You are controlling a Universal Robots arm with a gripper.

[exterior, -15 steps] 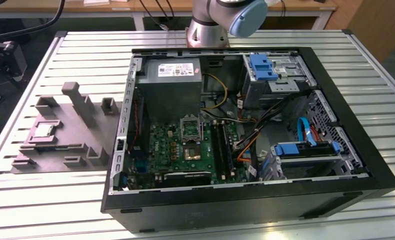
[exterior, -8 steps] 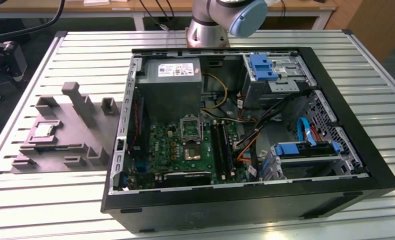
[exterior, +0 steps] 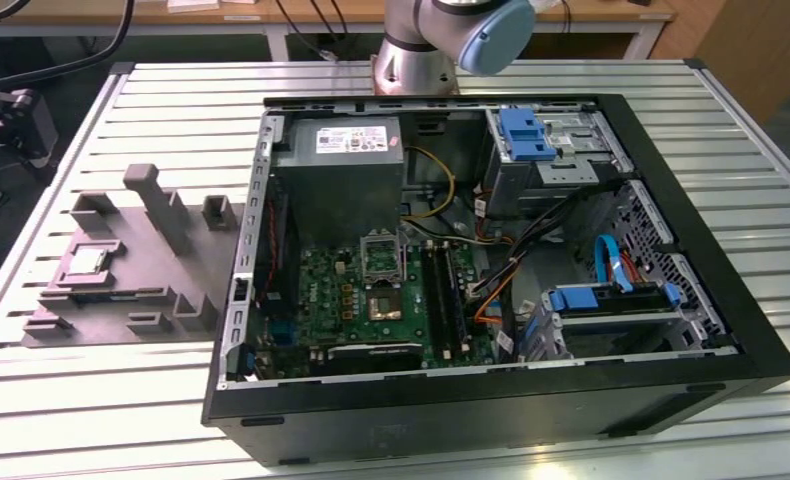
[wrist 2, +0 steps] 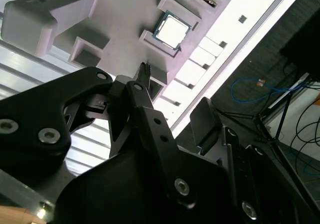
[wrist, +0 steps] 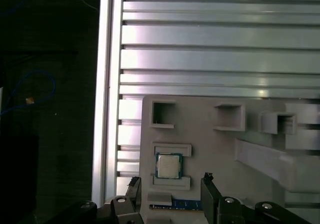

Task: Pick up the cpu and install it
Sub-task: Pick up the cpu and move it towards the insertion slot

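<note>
Exterior view lays out the whole station: a slatted metal counter (exterior: 168,90) carries an open computer case (exterior: 502,395) with a green motherboard (exterior: 348,300) flat inside. To the exterior view's left of the case sits a grey fixture plate (exterior: 142,295) with upright blocks (exterior: 155,200), the cpu (exterior: 88,261) resting in a shallow square pocket on it, while the arm (exterior: 435,35) rises from the counter's far edge. Closer in, the first wrist view brings the pincer (wrist: 170,180) itself: its two black fingers (wrist: 210,189) stand wide apart with nothing between them, and the cpu (wrist: 168,165) lies just ahead of the fingertips, roughly centred on the gap, silvery top up, flat in its pocket, touched by neither finger. Nearer the pincer than the cpu, a thin blue circuit strip (wrist: 186,204) lies along the fixture plate (wrist: 210,149); beyond the cpu from the pincer stand hollow square blocks (wrist: 162,114), and off to one side runs a long ridge (wrist: 260,156). Second wrist view looks along one finger from behind the pincer's black body; there the cpu (wrist 2: 171,29) lies past that fingertip, apart from it, seated in the pale fixture plate (wrist 2: 125,19), with the counter's edge and a dark floor (wrist 2: 260,49) with a blue cable (wrist 2: 260,87) further out
</note>
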